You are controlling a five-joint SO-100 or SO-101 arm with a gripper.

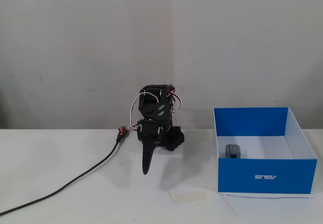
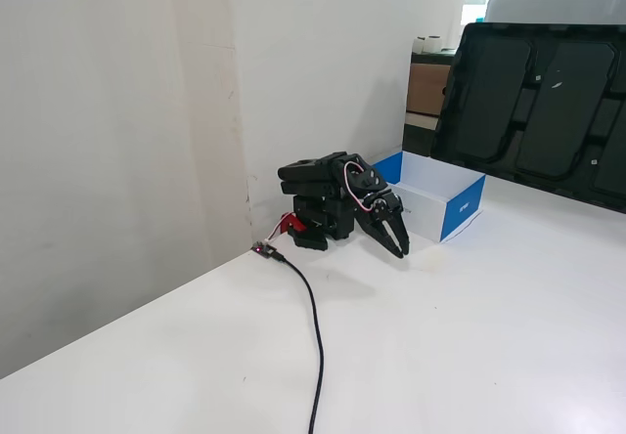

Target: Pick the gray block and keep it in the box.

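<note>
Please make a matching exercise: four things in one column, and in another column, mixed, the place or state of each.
1. gray block
2. box
3. tool
4. black cable

a. folded low, tips near the table
b. inside the box, near its left wall in a fixed view
c. right of the arm in a fixed view
d. trails across the table from the arm's base

Pairs: 1-b, 2-c, 3-a, 4-d

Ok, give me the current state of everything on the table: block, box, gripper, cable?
gray block: inside the box, resting on its floor near the left wall.
box: open-topped, upright on the table.
gripper: empty, folded down, fingertips near the table; shut.
black cable: lying loose across the table, plugged in at the arm's base.
</note>
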